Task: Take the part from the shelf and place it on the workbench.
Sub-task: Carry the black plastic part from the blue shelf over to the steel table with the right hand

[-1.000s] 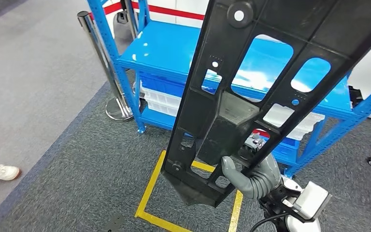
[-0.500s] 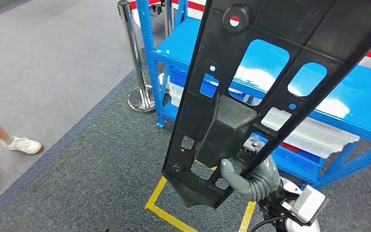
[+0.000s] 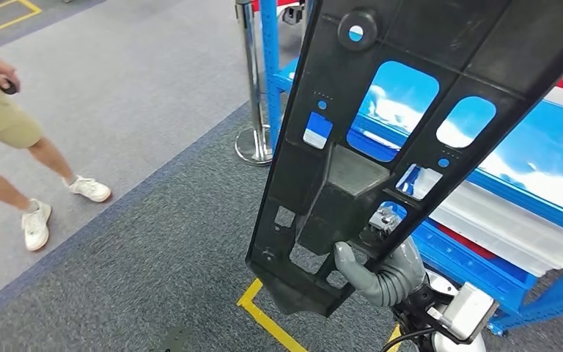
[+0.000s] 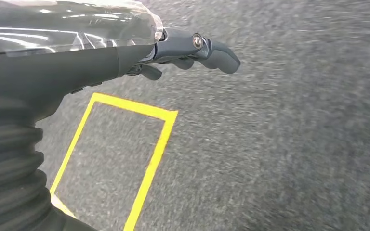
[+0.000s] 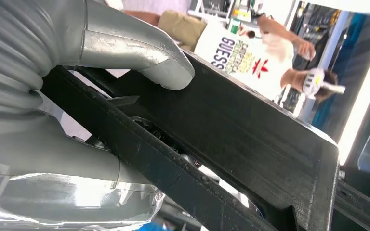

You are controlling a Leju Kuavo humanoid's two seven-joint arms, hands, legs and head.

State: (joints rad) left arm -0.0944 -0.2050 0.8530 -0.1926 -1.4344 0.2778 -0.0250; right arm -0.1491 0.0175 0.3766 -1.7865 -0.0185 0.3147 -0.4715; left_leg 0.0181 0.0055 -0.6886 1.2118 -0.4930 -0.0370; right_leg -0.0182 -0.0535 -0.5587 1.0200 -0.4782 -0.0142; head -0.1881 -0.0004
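Right robot hand (image 3: 383, 270) grips the long black plastic panel (image 3: 381, 139) near its lower end, held upright beside the blue shelf (image 3: 550, 172). Left robot hand (image 4: 192, 50) empty, fingers extended. My worry: the top-heavy panel pivots, clipping the shelf or the person (image 3: 4, 125) nearby.

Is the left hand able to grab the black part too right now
Probably not yet: the left hand hangs low over the grey carpet holding nothing, while the right hand grips the black part up front.
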